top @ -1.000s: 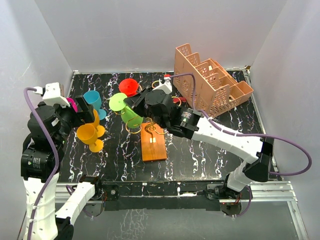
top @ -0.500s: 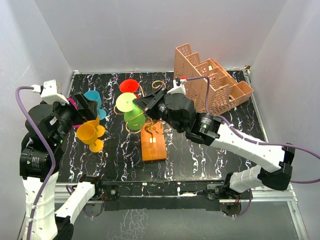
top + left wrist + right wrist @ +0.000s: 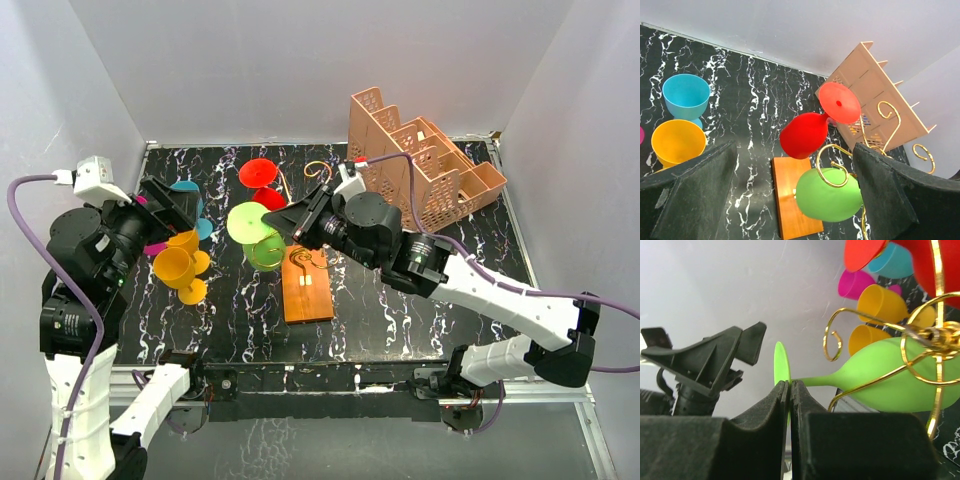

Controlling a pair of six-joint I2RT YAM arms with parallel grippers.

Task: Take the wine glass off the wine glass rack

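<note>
The wine glass rack (image 3: 310,262) is gold wire on an orange base (image 3: 305,290). A green wine glass (image 3: 265,250) hangs upside down among its scroll arms, foot disc (image 3: 248,222) pointing up. My right gripper (image 3: 276,222) is shut on that foot disc (image 3: 781,365); the green bowl (image 3: 890,377) sits inside gold curls (image 3: 935,345). A red glass (image 3: 262,180) hangs behind it. My left gripper (image 3: 182,205) is open and empty, left of the rack. In the left wrist view it (image 3: 794,150) faces the red glass (image 3: 804,135), green bowl (image 3: 829,195) and base (image 3: 790,205).
Yellow glasses (image 3: 178,268), a teal glass (image 3: 186,192) and a pink one (image 3: 148,208) stand at the left of the table. A salmon-pink lattice crate (image 3: 420,165) stands at the back right. White walls enclose the black marbled table (image 3: 400,300).
My right gripper and the green glass have shifted slightly toward the near side. My left gripper has lifted and swung right toward the rack, staying open.
</note>
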